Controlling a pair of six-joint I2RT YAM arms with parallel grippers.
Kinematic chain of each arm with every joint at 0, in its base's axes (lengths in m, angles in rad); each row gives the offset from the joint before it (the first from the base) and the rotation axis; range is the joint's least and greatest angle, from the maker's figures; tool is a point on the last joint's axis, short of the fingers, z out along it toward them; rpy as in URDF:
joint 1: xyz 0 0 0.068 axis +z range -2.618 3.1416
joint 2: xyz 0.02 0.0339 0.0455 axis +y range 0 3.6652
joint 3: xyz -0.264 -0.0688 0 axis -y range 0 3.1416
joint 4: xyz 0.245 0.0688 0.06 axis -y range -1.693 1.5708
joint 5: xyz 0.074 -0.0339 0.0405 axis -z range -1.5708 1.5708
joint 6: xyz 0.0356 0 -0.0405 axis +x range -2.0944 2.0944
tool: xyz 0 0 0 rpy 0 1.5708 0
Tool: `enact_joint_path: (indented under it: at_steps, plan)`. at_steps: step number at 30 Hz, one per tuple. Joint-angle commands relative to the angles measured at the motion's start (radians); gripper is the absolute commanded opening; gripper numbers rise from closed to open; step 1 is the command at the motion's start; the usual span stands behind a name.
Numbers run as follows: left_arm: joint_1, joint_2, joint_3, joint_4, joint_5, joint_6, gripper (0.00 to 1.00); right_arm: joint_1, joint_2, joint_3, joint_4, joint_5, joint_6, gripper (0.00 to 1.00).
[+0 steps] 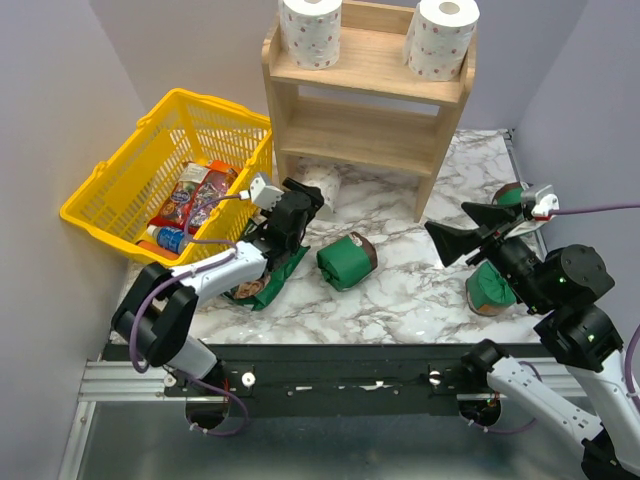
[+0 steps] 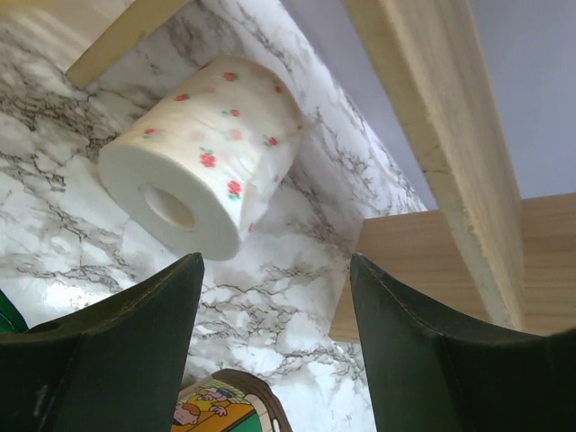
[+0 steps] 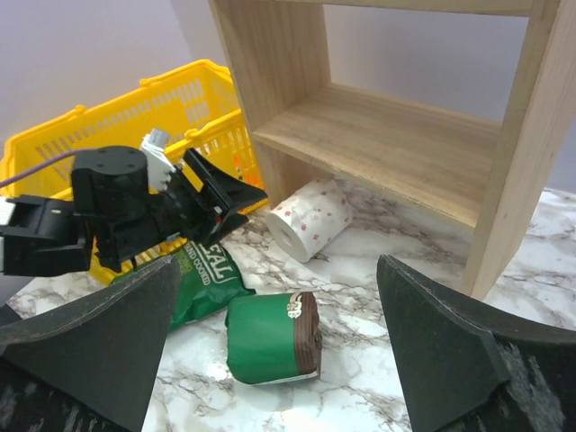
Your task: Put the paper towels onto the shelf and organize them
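Note:
Two paper towels (image 1: 310, 30) (image 1: 441, 38) stand upright on the top tier of the wooden shelf (image 1: 360, 135). A third paper towel (image 1: 326, 190) lies on its side on the marble table by the shelf's left leg; it also shows in the left wrist view (image 2: 202, 153) and the right wrist view (image 3: 310, 219). My left gripper (image 1: 308, 197) is open and empty, just short of that roll, which lies beyond its fingertips (image 2: 184, 270). My right gripper (image 1: 470, 228) is open and empty, raised at the right and facing the shelf (image 3: 396, 135).
A yellow basket (image 1: 120, 180) with snack packs stands at the left. A dark green package (image 1: 347, 260) lies mid-table, two more (image 1: 490, 290) (image 1: 515, 195) at the right, and a green bag (image 1: 265, 285) lies under my left arm. The shelf's lower tier (image 1: 350, 125) holds nothing.

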Motion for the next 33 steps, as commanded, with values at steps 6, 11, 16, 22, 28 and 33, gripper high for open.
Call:
enact_joint_path:
  at_steps: [6, 11, 16, 22, 28, 33]
  plan:
    - [0.000, 0.144, -0.026, 0.150, -0.005, -0.133, 0.78, 0.004, -0.025, -0.004, 0.017, -0.052, 0.001, 0.98]
    - [0.000, 0.207, -0.044, 0.309, 0.012, -0.073, 0.80, 0.004, -0.026, -0.011, 0.019, -0.052, 0.000, 0.98]
    - [0.001, 0.267, -0.041, 0.375, 0.027, -0.076, 0.80, 0.004, -0.020, -0.013, 0.024, -0.054, 0.000, 0.98]
    - [0.001, 0.290, -0.049, 0.374, -0.006, -0.094, 0.77, 0.004, -0.014, -0.014, 0.030, -0.055, 0.003, 0.98]
    - [0.006, 0.311, -0.050, 0.355, -0.035, -0.126, 0.77, 0.002, -0.007, -0.016, 0.037, -0.061, 0.006, 0.98]
    - [0.010, 0.330, -0.052, 0.358, -0.049, -0.139, 0.78, 0.004, -0.013, -0.019, 0.040, -0.058, 0.005, 0.98]
